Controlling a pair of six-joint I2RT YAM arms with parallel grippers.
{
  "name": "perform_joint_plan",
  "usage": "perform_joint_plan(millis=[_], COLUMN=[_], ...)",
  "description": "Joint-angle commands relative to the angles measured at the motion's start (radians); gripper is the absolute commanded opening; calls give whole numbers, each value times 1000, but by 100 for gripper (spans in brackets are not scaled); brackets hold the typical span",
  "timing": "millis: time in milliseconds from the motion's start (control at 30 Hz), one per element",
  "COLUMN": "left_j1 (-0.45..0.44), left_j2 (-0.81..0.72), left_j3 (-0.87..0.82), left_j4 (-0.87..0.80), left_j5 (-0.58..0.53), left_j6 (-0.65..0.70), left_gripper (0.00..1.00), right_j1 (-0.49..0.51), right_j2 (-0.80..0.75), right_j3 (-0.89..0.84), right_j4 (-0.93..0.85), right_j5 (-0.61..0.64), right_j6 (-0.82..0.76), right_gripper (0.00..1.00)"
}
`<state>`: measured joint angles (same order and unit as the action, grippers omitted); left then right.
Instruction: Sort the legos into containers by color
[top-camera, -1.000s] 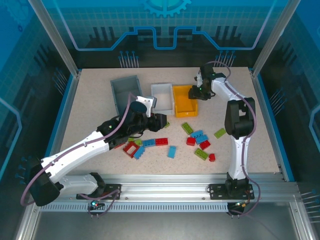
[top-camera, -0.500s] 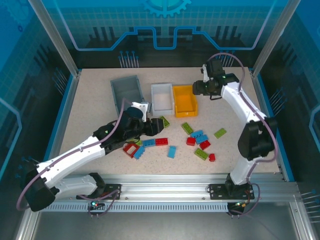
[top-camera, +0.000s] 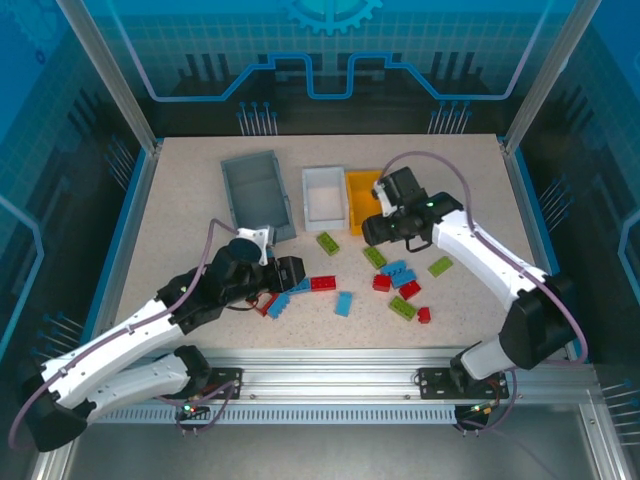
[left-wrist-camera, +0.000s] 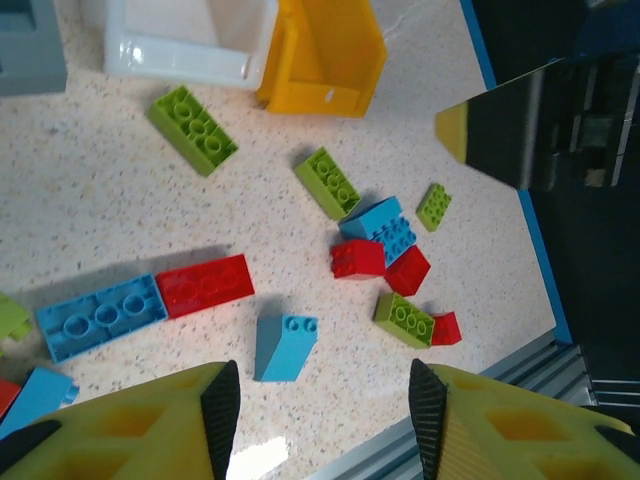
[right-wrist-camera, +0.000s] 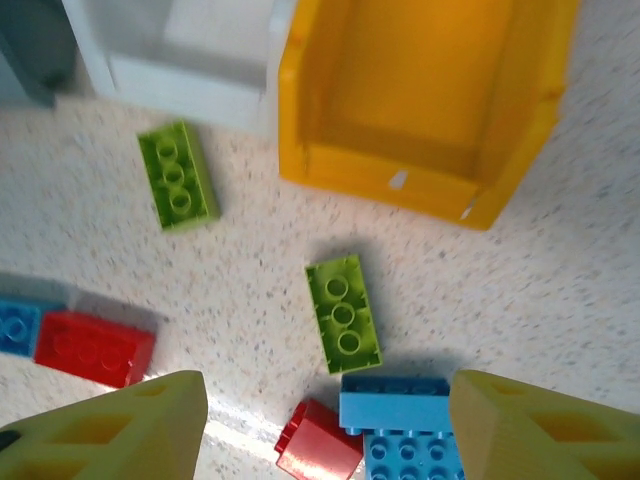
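The legos (top-camera: 392, 282) (red, blue, lime green) lie loose on the desk (top-camera: 180, 220) mid-frame, just below the grey bin (top-camera: 255, 190), white bin (top-camera: 324, 197) and yellow bin (top-camera: 360, 190). The left end effector (left-wrist-camera: 320, 400) hangs released above a blue brick (left-wrist-camera: 285, 345). The right end effector (right-wrist-camera: 325, 392), likewise released, hangs above a green brick (right-wrist-camera: 343, 312).

Lighting, as I logged it: bright, even, from overhead. Shadows on the speckled beige tabletop (top-camera: 180, 200): soft-edged, grey. Left wrist view: sharp, with a small glare patch near its bottom edge. Right wrist view: slightly blurred; small white plastic bin (right-wrist-camera: 180, 60) was softest.
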<state>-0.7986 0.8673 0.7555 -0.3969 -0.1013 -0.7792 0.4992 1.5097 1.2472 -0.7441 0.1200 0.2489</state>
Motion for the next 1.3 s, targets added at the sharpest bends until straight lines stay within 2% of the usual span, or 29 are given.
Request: perform_joint_plan(millis=[0, 267, 400, 567, 700, 867, 967, 1100, 1267], left_j1=[-23, -81, -94, -96, -96, -96, -96, -96, -96], left_j2=[-13, 0, 10, 13, 14, 16, 28, 55, 126], left_j3=[-46, -127, -128, -119, -116, -88, -56, -8, 48], left_j4=[25, 164, 173, 165, 170, 159, 144, 130, 133], left_j5=[2, -29, -38, -43, -49, -60, -80, -119, -127], left_j6=[-47, -107, -108, -94, -91, -72, -43, -9, 40], left_gripper=[52, 53, 53, 53, 53, 52, 52, 52, 53], right_j1=[34, 43, 39, 33, 38, 41, 7, -58, -94], right_j2=[117, 337, 404, 437, 395, 271, 239, 305, 470], right_j3=[-7, 40, 64, 74, 61, 63, 100, 196, 369], right_j4=[11, 54, 66, 74, 82, 67, 76, 103, 97], right_j5=[4, 90, 100, 98, 91, 119, 112, 80, 73], right_j6=[-38, -68, -74, -71, -68, -35, -2, 53, 110], right_gripper=[67, 66, 60, 44, 34, 32, 32, 31, 30])
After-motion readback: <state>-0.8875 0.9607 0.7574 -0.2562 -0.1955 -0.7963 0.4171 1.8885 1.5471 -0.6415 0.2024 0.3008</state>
